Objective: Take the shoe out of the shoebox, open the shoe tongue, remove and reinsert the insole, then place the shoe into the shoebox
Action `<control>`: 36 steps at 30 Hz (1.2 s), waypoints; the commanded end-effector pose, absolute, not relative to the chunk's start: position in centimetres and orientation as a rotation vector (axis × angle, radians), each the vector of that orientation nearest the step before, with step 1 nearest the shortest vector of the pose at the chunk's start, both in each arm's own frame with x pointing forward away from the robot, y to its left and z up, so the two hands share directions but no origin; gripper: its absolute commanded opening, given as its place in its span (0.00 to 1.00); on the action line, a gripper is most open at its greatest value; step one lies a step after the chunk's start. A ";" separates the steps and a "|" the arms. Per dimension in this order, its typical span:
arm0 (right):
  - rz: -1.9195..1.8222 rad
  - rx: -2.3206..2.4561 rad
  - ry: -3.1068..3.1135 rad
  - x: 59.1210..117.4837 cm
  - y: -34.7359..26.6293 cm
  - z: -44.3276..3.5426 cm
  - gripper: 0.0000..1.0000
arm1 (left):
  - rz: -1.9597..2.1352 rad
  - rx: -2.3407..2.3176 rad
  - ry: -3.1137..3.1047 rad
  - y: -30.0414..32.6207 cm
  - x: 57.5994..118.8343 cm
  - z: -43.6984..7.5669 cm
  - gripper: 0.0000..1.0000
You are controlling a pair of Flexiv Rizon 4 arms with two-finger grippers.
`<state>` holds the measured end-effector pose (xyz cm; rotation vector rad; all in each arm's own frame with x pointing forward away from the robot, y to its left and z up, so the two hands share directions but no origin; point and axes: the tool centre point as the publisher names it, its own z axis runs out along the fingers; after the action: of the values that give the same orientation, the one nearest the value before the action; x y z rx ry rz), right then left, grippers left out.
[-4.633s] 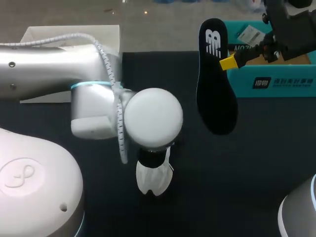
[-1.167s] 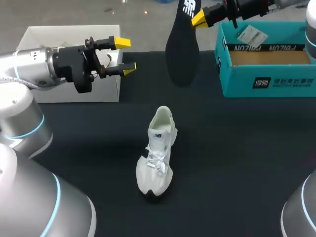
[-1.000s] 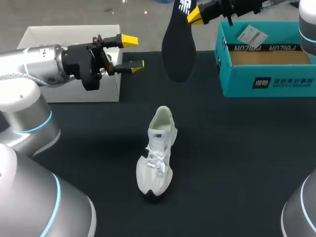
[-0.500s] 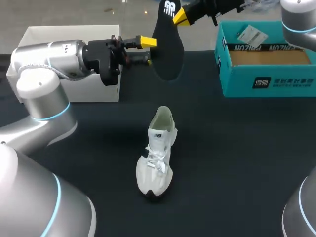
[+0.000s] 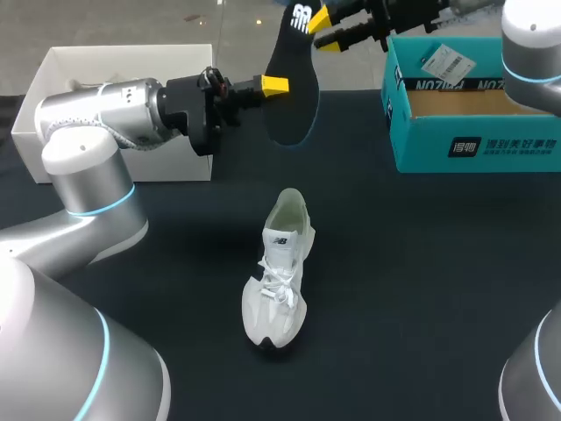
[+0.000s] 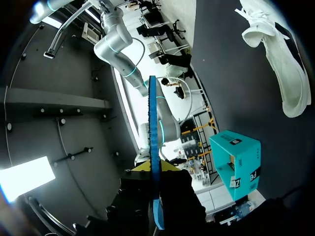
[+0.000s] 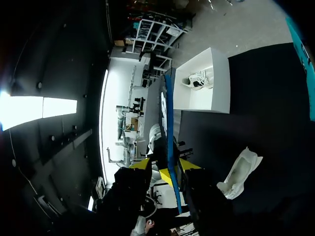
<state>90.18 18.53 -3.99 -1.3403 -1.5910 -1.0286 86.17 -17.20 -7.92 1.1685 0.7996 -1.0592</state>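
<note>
Left end effector [image 6: 154, 166] clamped on the insole [image 5: 291, 98]; right end effector [image 5: 321, 28] spread apart around its heel end.

Dark bench [image 5: 421, 281]: a white shoe [image 5: 279, 281] lies mid-bench, toe toward the near edge. There's an open teal shoebox [image 5: 473, 140] far right and an open white box [image 5: 123, 61] far left.

logo [image 5: 302, 16] on insole [image 5: 296, 110], print [image 5: 504, 146] on shoebox [image 5: 421, 151]
</note>
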 end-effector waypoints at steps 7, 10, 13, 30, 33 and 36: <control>-1.215 -1.418 -1.538 86.0 13.1 -6.2 1.00 | -1.051 1.150 0.854 -15.4 87.3 -6.7 0.00; -1.265 -1.449 -1.591 85.4 11.8 -6.3 1.00 | -1.070 1.128 0.907 -14.6 87.6 -6.1 0.00; -1.338 -1.465 -1.565 85.1 11.0 -6.1 1.00 | -1.087 1.104 0.958 -14.1 87.9 -5.3 0.00; -1.413 -1.483 -1.570 84.8 10.9 -6.3 1.00 | -1.543 0.910 1.242 -13.3 89.2 -3.8 0.00; -1.401 -1.486 -1.577 84.8 10.9 -6.3 1.00 | -1.604 0.795 1.425 -13.2 89.3 -3.9 0.00; -1.386 -1.486 -1.586 84.8 10.9 -6.4 1.00 | -1.757 0.374 2.005 -12.3 88.9 -3.8 0.00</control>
<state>84.70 10.87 -6.51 -1.4820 -1.5806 -1.3965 89.53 -12.97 -4.48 0.8513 1.3219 -1.5803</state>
